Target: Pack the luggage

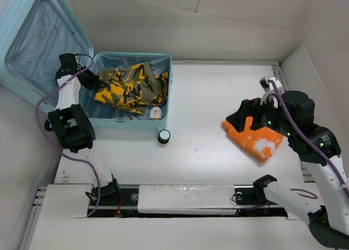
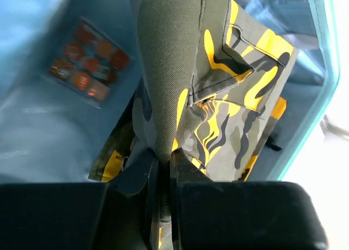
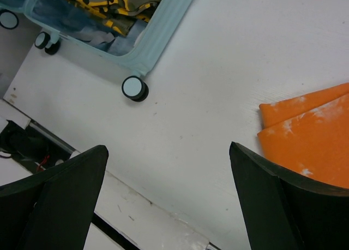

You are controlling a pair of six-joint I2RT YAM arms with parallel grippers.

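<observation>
The pale aqua luggage (image 1: 163,91) lies open at the back left, its lid (image 1: 38,42) leaning against the wall. A yellow, grey and black camouflage garment (image 1: 131,86) lies inside it. My left gripper (image 1: 90,82) is at the left side of the case, shut on a grey fold of that garment (image 2: 169,70). A folded orange cloth (image 1: 256,141) with white blotches lies on the table at the right, also in the right wrist view (image 3: 311,135). My right gripper (image 1: 240,119) is open and empty, just left of and above the orange cloth.
A black-and-white caster wheel (image 1: 163,136) of the case shows at its near side, and in the right wrist view (image 3: 133,88). A small white object (image 1: 155,114) sits in the case's near right corner. Walls enclose the table at back and right.
</observation>
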